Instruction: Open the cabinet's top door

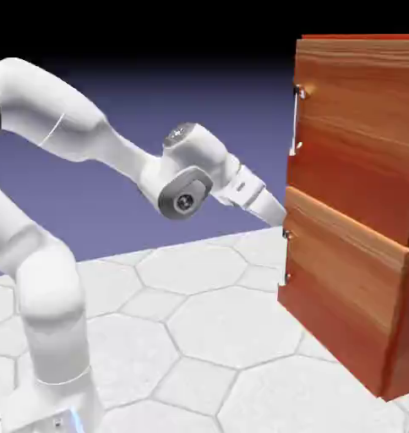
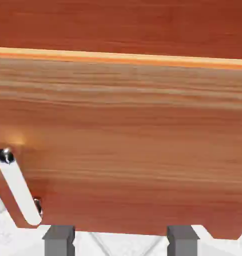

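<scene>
Here, the two small grey fingertips of the gripper (image 2: 121,241) stand apart at the hand view's bottom edge, nothing between them but white floor and the wood's lower edge. Lower left lies the lower panel's slim silver bar handle (image 2: 18,187). In the exterior view, the white jointed arm (image 1: 195,165) reaches to the tall reddish-brown wood-grain cabinet (image 1: 351,216) at right; its larger top door (image 1: 360,127), upper right, is closed. Pale tiled floor (image 1: 182,338) spreads bottom centre, open left of the cabinet.
</scene>
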Controlling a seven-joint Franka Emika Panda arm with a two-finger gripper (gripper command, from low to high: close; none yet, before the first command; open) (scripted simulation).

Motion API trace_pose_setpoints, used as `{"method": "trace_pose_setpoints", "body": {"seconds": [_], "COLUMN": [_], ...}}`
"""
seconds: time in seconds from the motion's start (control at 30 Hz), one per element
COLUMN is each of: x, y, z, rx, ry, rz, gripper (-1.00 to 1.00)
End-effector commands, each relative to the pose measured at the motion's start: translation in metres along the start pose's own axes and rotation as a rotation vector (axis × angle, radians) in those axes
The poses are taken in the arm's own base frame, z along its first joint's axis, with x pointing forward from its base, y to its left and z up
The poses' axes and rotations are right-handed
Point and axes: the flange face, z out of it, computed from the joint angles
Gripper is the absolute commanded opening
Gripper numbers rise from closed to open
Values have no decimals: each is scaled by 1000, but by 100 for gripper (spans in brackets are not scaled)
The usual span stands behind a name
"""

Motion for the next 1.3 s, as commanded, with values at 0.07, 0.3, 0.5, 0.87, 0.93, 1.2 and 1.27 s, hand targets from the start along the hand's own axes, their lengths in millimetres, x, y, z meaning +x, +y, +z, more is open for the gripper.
{"method": "trace_pose_setpoints", "body": {"seconds": [0.07,0.3,0.5,0.87,0.93,1.2,1.27], "x": [16,44,57,57,54,35,29], "y": [-10,-32,-50,-84,-90,-116,-122], "z": [-14,-47,-73,-104,-107,-106,-103], "rx": [36,145,258,484,524,664,693], "ry": [38,99,116,47,21,-129,-176], "rz": [177,577,905,1467,1563,1936,2026], "gripper": [0,0,0,0,0,0,0]}}
